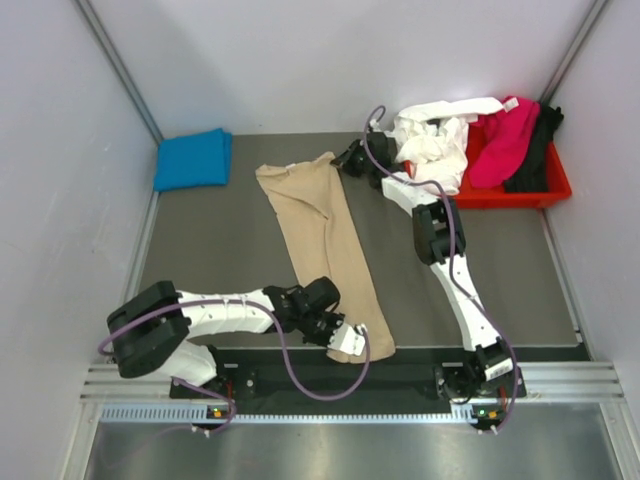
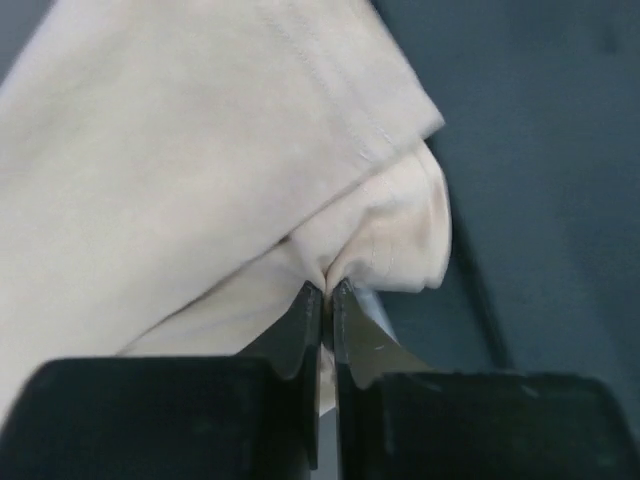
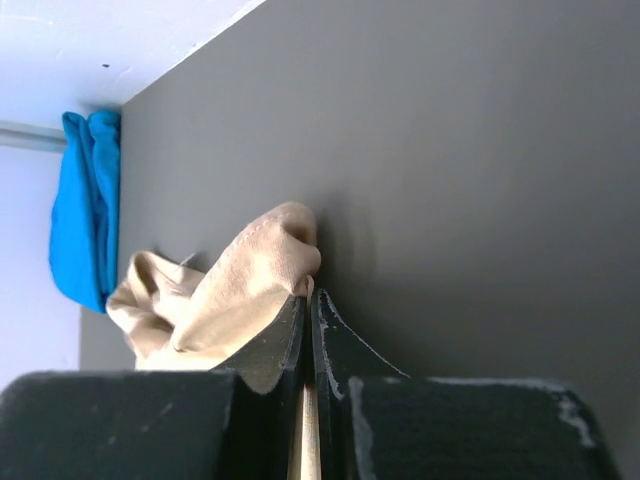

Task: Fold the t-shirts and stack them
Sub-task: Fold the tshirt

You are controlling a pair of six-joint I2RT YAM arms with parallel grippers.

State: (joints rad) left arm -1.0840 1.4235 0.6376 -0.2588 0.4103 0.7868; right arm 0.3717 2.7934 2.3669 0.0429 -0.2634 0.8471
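Surface: dark grey bench [image 1: 215, 260] between pale walls [image 1: 60, 150], arm bases at its 6 o'clock edge.
Blue t-shirt [image 1: 192, 158]: already folded into a compact block at 10 o'clock, against the left wall. Judged to be the start of the stack, parked well apart from the working area.
Tan t-shirt [image 1: 320, 230]: folded into a long narrow strip through the bench centre, running from about 12 o'clock down to 6 o'clock. It looks laid lengthwise so its ends can be brought together.
Left claw [image 2: 325, 297]: closed on the near end of the tan strip at 6 o'clock. The cloth bunches into a small pucker right at the tips.
Right claw [image 3: 309, 298]: closed on the far corner of the same strip near 12 o'clock, with a nub of tan fabric pinched between the tips.
Reason for the double hold: with one pinch at each end, the strip can probably be lifted taut and folded across.
White t-shirt [image 1: 435, 135]: crumpled, spilling over the left rim of the red tray [image 1: 556, 186] at 2 o'clock and awaiting folding.
Magenta t-shirt [image 1: 505, 140]: heaped in the tray beside the white one.
Black t-shirt [image 1: 537, 150]: draped at the tray's right side.
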